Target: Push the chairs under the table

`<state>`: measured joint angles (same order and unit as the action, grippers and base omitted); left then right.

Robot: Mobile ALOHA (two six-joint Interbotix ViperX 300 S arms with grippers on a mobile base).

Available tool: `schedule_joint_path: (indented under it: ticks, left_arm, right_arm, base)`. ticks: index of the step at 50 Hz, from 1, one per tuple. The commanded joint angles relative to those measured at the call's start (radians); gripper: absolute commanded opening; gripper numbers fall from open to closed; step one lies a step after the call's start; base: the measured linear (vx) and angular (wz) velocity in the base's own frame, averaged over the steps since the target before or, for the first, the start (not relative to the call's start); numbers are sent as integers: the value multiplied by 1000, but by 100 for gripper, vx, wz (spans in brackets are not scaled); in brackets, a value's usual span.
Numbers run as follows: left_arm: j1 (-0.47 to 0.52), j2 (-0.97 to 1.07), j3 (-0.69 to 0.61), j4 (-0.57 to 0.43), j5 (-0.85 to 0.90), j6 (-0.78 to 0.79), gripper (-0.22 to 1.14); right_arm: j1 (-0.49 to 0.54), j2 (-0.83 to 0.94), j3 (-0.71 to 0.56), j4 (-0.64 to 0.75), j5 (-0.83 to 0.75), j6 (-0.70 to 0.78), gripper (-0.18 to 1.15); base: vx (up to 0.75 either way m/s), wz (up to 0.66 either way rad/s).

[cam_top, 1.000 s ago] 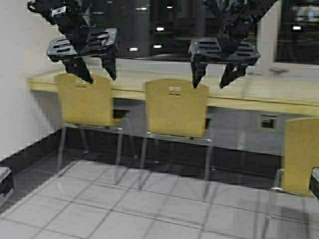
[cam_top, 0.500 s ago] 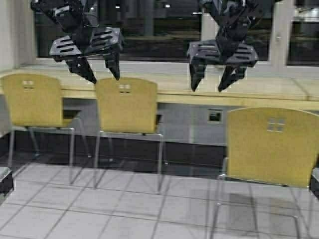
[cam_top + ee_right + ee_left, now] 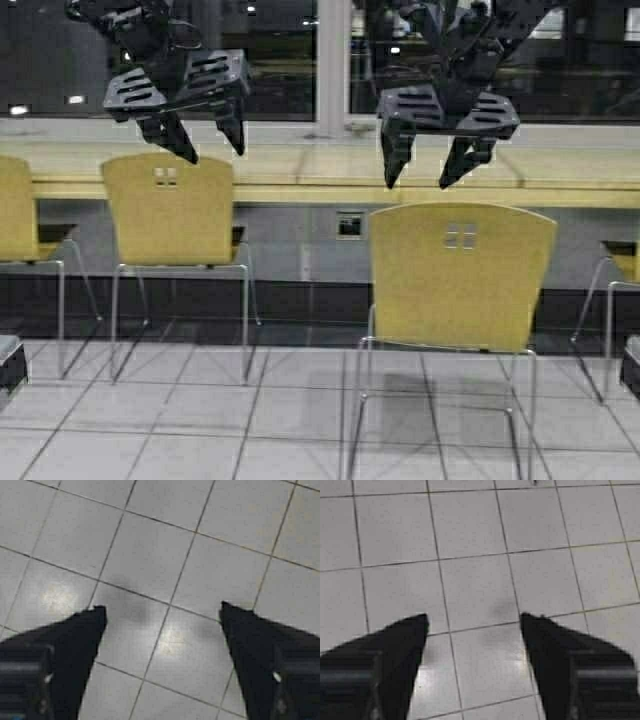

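A mustard-yellow chair point(image 3: 458, 277) stands pulled out from the long pale-wood table point(image 3: 300, 168), nearest to me, right of centre. A second yellow chair point(image 3: 170, 210) sits tucked close to the table at the left, and a third point(image 3: 15, 210) shows at the left edge. Part of another chair point(image 3: 622, 262) shows at the right edge. My left gripper point(image 3: 205, 150) is open, raised above the second chair. My right gripper point(image 3: 425, 175) is open, raised just above the near chair's backrest. Both wrist views show open, empty grippers, left point(image 3: 473, 620) and right point(image 3: 162, 609), over floor tiles.
Dark windows point(image 3: 250, 50) with a white post run behind the table. A wall socket point(image 3: 349, 224) sits in the grey panel below the table. Grey tiled floor point(image 3: 200, 420) lies open in front of the chairs.
The robot has moved to the right along the table: the whole scene has shifted left, and the pulled-out chair now stands before the right gripper. Both grippers stay open and raised.
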<state>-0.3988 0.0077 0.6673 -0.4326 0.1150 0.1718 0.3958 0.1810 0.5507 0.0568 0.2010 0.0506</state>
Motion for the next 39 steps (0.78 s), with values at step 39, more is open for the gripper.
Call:
schedule_joint_path:
  ticks: [39]
  left_arm:
    - [40,21,-17,-11,-3,-3,92]
  right_arm:
    - [-141,5,80,141,-166,196,99]
  base:
    - [0,-14]
